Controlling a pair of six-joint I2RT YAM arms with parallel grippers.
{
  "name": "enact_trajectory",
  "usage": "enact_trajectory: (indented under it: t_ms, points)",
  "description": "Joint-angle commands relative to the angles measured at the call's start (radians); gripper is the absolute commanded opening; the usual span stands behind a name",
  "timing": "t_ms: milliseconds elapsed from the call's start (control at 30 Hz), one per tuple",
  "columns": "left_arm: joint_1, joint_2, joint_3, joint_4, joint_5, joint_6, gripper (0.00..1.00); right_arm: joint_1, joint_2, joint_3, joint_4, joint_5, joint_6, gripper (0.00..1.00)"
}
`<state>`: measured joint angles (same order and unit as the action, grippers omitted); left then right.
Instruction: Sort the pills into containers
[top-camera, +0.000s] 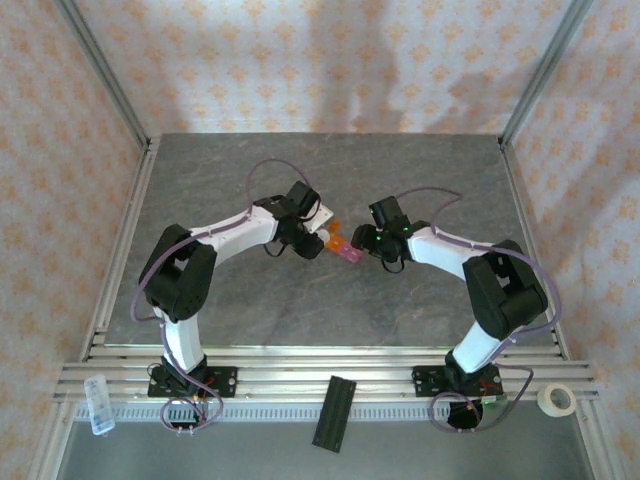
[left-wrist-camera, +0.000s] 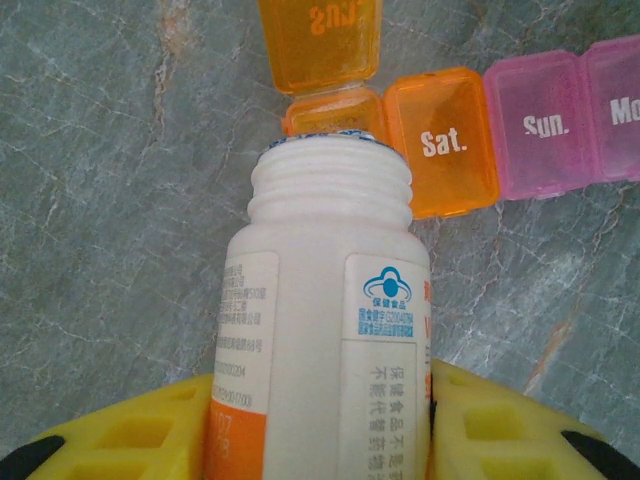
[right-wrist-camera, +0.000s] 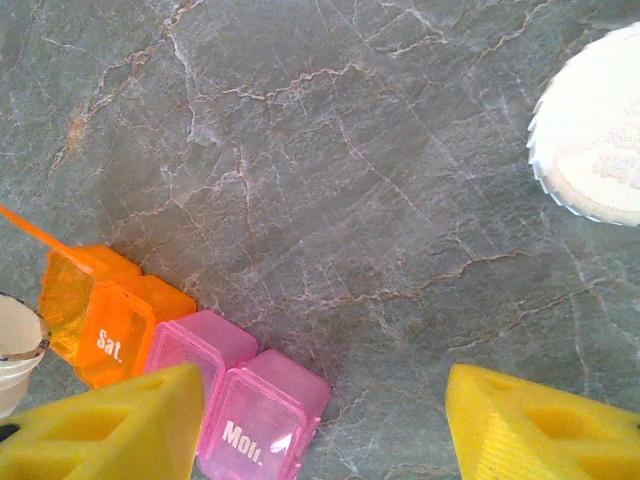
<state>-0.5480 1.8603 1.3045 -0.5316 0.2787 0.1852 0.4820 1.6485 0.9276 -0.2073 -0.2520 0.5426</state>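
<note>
We see the left end effector (left-wrist-camera: 320, 440) clamped on the white bottle (left-wrist-camera: 330, 260), mouth at the containers (left-wrist-camera: 440, 140) on the counter (top-camera: 250, 300); the right wrist view shows the right end effector (right-wrist-camera: 325, 420) spread apart.

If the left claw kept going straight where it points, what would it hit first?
Likely the open orange compartment, right at the mouth of the white bottle the left gripper holds; the gap is unclear.
</note>
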Motion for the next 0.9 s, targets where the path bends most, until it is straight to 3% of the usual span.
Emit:
enact_trajectory:
  t_ms: [0,867]
  points:
    - [-0.006,0.022,0.047,-0.049,-0.027,0.017,0.00,0.007,0.006,-0.003,0.017,0.020,0.013,0.65]
    - [-0.056,0.126,0.233,-0.251,-0.139,0.046,0.00,0.008,0.002,-0.015,0.029,0.014,0.014,0.65]
